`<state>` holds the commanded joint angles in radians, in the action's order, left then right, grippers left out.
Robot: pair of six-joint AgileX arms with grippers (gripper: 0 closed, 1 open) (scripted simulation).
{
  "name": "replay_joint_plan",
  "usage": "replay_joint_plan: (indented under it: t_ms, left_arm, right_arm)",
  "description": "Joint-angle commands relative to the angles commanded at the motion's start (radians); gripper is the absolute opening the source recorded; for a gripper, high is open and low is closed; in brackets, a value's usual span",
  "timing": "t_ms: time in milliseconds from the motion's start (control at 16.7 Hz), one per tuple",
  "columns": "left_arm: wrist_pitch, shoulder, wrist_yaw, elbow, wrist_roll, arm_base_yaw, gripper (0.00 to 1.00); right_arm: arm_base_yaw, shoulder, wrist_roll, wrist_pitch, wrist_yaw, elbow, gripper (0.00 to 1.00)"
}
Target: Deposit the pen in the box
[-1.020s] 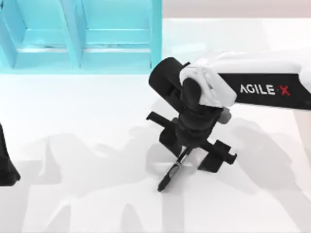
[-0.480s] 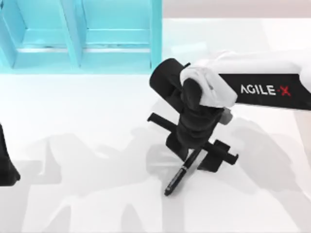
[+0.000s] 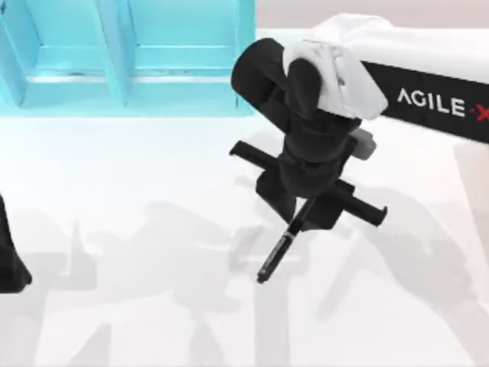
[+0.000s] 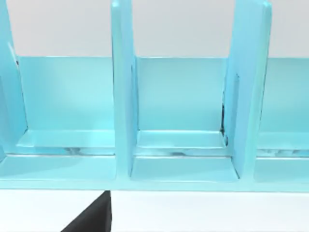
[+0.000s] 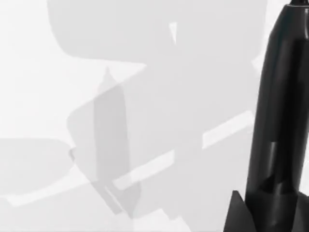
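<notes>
The slim black pen (image 3: 280,252) hangs slantwise from my right gripper (image 3: 303,218), which is shut on its upper end, above the middle of the table. In the right wrist view the pen (image 5: 280,116) is a dark shaft held over the white tabletop and its shadows. The turquoise box (image 3: 126,76) stands at the table's far left, and its dividers and compartments (image 4: 178,145) face the left wrist camera. My right gripper is to the right of the box and nearer the front. My left arm (image 3: 9,260) is parked at the left edge.
The white tabletop (image 3: 137,306) lies bare around the pen, crossed by grey shadows of the arms. The box's right wall (image 3: 246,53) stands close to the right arm's black wrist.
My right gripper has risen and shifted toward the far side with the pen held in it; the pen has come off the table. The left arm has not moved.
</notes>
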<state>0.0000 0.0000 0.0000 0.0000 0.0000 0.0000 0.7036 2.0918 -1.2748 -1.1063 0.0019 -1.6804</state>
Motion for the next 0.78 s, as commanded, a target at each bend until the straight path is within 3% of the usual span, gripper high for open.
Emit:
replay_joint_plan:
  t_ms: [540, 780]
  left_arm:
    - [0.0, 0.0, 0.0, 0.0, 0.0, 0.0, 1.0]
    - [0.0, 0.0, 0.0, 0.0, 0.0, 0.0, 1.0]
  right_arm:
    - [-0.013, -0.03, 0.006, -0.076, -0.001, -0.067, 0.0]
    - [-0.159, -0.045, 0.038, -0.083, -0.006, -0.066, 0.0]
